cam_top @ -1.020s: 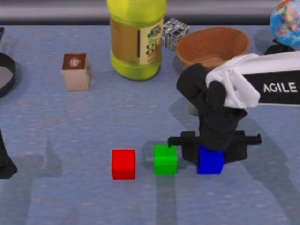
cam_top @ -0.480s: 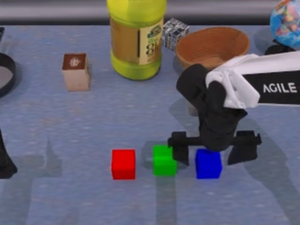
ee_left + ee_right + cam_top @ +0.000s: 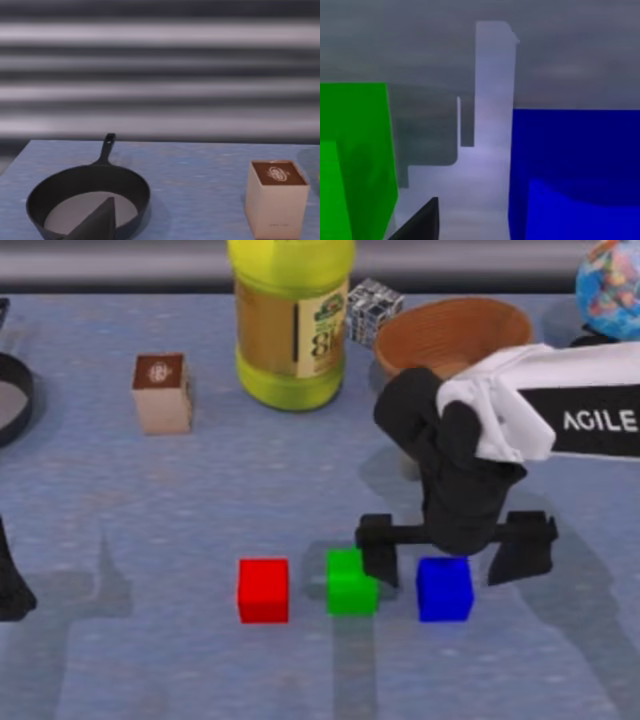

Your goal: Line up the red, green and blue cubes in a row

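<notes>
Right end effector [image 3: 455, 558] hangs low over the desk [image 3: 150, 510] with its two fingers spread wide, one finger [image 3: 378, 552] just beside the green cube [image 3: 351, 582] and the other out past the far side of the blue cube [image 3: 444, 589]. It grips nothing; the blue cube sits on the desk between and slightly in front of the fingers, free of both. The right wrist view looks out between the green cube [image 3: 352, 160] and the blue cube [image 3: 575, 175], with bare desk showing in the gap.

All three cubes lie toward the desk's near edge: the red cube [image 3: 263, 590] on the left, green in the middle, blue on the right, each apart from its neighbour by a similar gap and roughly level with one another. Judging from that, the row looks complete and the step in hand is the release of the last cube.

What remains, as I read it, is to lift the right arm straight up and away. The finger next to the green cube is the one to watch, since a sideways pull could nudge that cube out of line.

Left end effector [image 3: 8, 590] is parked at the desk's left edge; I cannot tell how its fingers stand. Its wrist view faces a black frying pan [image 3: 90, 195] and a beige block with a brown top [image 3: 276, 197].
</notes>
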Motion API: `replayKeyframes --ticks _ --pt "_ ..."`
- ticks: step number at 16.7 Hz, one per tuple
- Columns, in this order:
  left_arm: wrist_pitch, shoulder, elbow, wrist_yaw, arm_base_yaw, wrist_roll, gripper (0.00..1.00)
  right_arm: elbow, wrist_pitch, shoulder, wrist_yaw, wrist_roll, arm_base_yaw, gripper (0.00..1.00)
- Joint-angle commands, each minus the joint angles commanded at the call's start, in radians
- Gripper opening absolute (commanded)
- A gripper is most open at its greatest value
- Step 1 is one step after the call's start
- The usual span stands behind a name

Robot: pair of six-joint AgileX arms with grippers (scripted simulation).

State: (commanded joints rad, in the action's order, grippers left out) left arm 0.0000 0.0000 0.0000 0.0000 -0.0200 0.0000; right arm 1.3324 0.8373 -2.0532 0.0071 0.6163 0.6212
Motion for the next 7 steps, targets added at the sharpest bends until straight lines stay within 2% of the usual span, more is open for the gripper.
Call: replayKeyframes --ticks 4,7 --pt "0.0 0.0 0.0 0.0 0.0 0.0 1.0 0.084 0.162 0.062 -0.001 0.002 0.002 1.0" --pt "0.0 0.0 0.0 0.0 0.0 0.0 1.0 0.112 0.208 0.091 0.0 0.0 0.003 1.0"
